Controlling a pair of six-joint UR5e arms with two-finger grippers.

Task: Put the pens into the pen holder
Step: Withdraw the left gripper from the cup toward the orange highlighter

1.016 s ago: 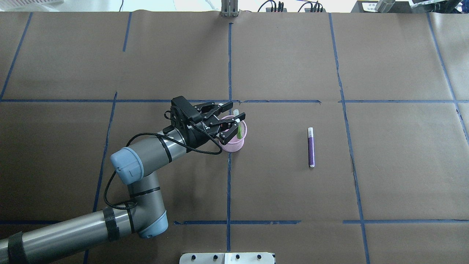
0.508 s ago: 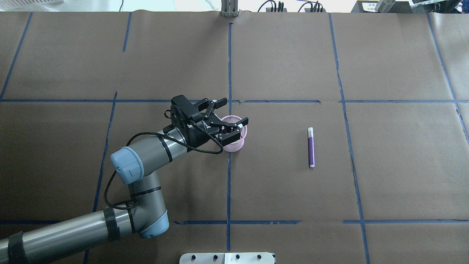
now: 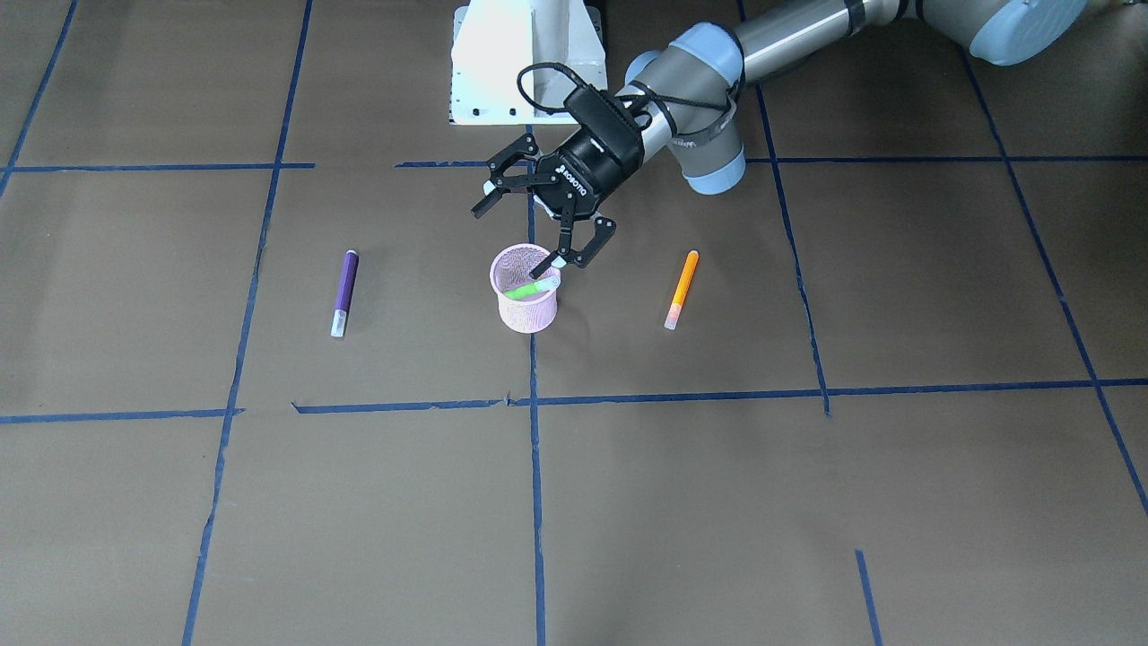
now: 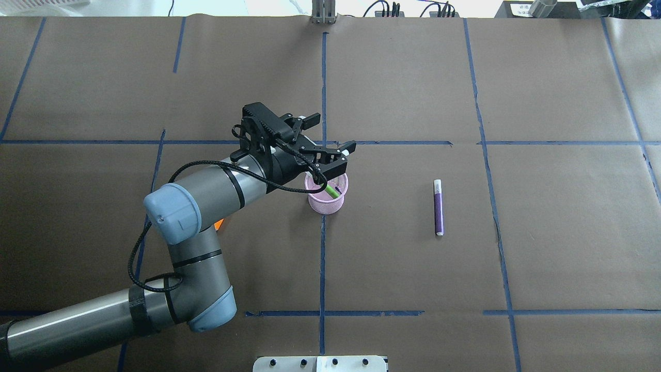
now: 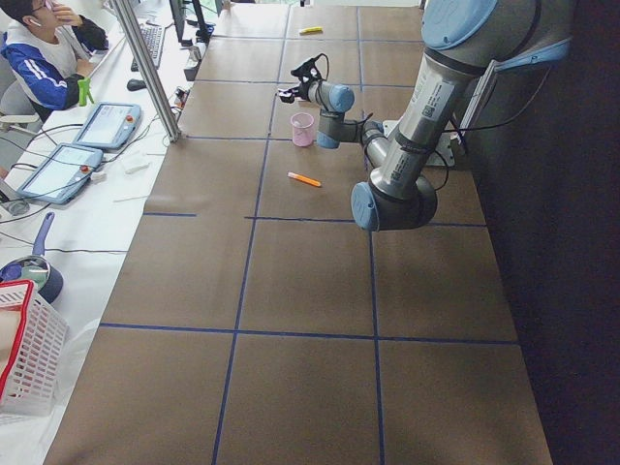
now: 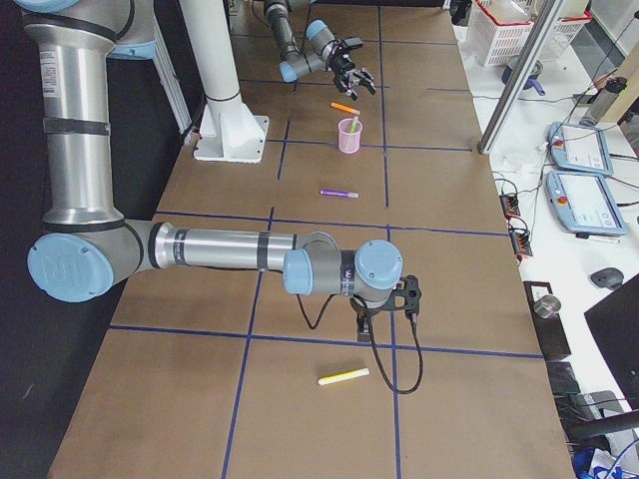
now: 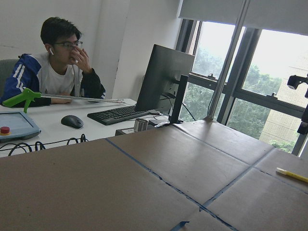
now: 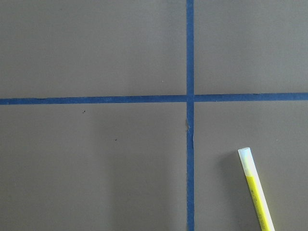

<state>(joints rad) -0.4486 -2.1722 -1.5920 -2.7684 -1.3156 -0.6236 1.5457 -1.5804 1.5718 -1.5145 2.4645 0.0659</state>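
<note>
Left gripper, frame centre, jaws spread and empty, hangs just over the holder. Green pen lies slanted inside, its cap just under the lower fingertip; contact unclear. Step: drop looks done. Next: lift clear, then fetch orange pen right of the holder or purple pen left.

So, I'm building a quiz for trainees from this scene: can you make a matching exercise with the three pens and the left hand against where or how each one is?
Things:
1. green pen
2. purple pen
3. orange pen
4. left hand

Places or states:
A. lying flat, on the robot's left of the pen holder
B. open, holding nothing
C. inside the pen holder
D. lying flat, on the robot's right of the pen holder

Pairs: 1-C, 2-D, 3-A, 4-B.
</note>
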